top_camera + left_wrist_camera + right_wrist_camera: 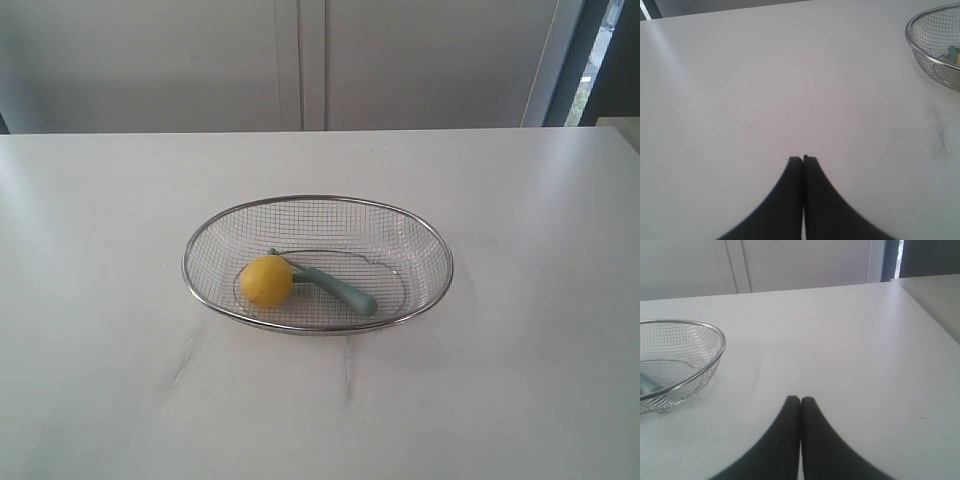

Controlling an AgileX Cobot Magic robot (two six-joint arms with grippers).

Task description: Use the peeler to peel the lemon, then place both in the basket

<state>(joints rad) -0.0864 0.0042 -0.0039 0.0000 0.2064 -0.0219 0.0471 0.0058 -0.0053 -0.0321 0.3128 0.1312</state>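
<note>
The yellow lemon (266, 281) lies inside the wire-mesh basket (420, 235) at its left side, and the teal-handled peeler (340, 289) rests beside it, its head against the lemon. Neither arm shows in the exterior view. My left gripper (803, 159) is shut on nothing over bare table, with the basket (920, 55) far off at one corner of its view, a bit of teal and yellow showing inside. My right gripper (800, 399) is also shut and empty, the basket (715, 332) off to one side with a piece of the peeler handle (647, 384) visible through the mesh.
The white table (120, 200) surrounds the basket on all sides. A pale wall with vertical panels (300, 60) stands behind it. Faint scuff marks (185, 360) lie on the table in front of the basket.
</note>
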